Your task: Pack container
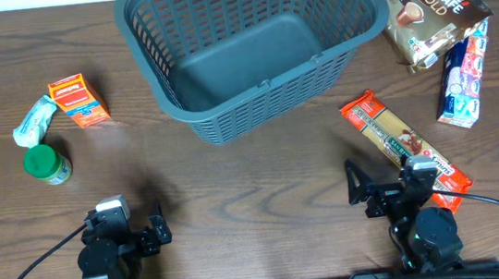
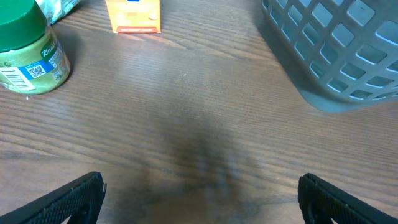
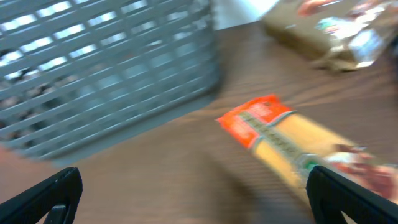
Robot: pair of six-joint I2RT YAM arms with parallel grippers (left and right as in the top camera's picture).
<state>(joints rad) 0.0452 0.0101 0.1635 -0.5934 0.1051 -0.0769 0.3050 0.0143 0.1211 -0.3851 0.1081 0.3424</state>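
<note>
Both hands, left (image 2: 199,194) and right (image 3: 193,194), hover low over the worktop (image 1: 236,187), fingers spread, holding nothing. Pasta (image 1: 404,146) lies just ahead of the right hand. A jar (image 1: 46,165) and box (image 1: 78,100) sit ahead-left of the left hand. Farther out, between the hands, the container (image 1: 247,112) stands empty: packing seems unstarted, with coffee (image 1: 431,9) and a carton (image 1: 462,80) waiting beyond the right hand.

The brown pouch (image 1: 430,4) reads NESCAFÉ GOLD; the green-lidded jar (image 2: 29,56) label begins "Kno".
</note>
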